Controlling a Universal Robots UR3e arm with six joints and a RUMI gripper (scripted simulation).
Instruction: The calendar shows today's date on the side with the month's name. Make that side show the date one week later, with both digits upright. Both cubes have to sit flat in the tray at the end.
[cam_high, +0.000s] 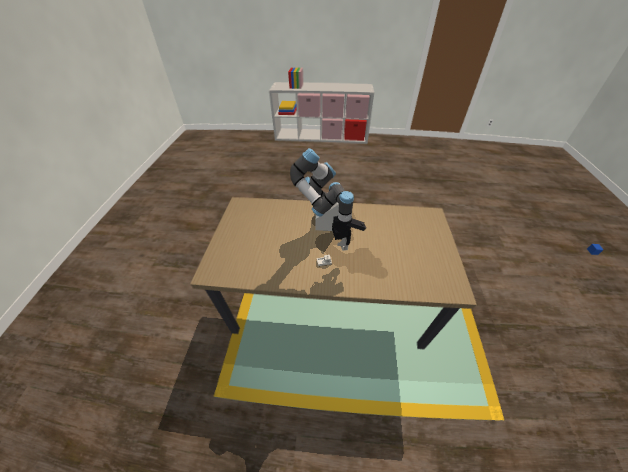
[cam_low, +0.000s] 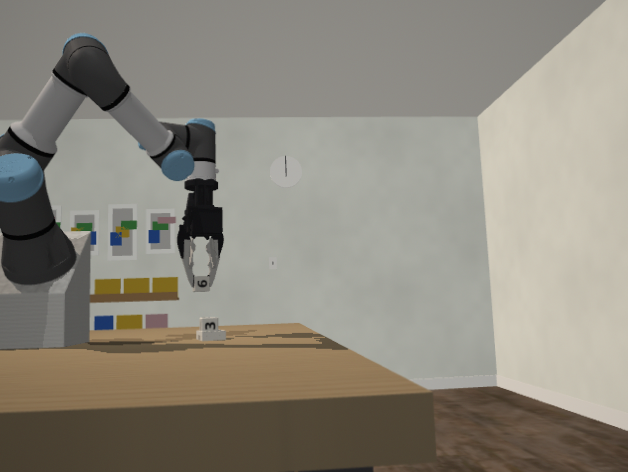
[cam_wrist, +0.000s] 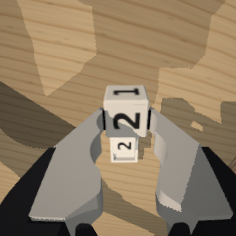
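My gripper is shut on a white digit cube and holds it well above the table. In the wrist view the held cube shows a 2 toward the camera and a 1 on its far face; in the exterior view its side shows a rotated 6 or 9. Below it the white calendar tray stands on the table with the other cube in it, showing a 3. In the wrist view that cube shows a 2 on top. The tray also shows in the top view.
The wooden table carries the arm's grey base block at its back edge. A shelf unit stands by the far wall. A small blue block lies on the floor at the right.
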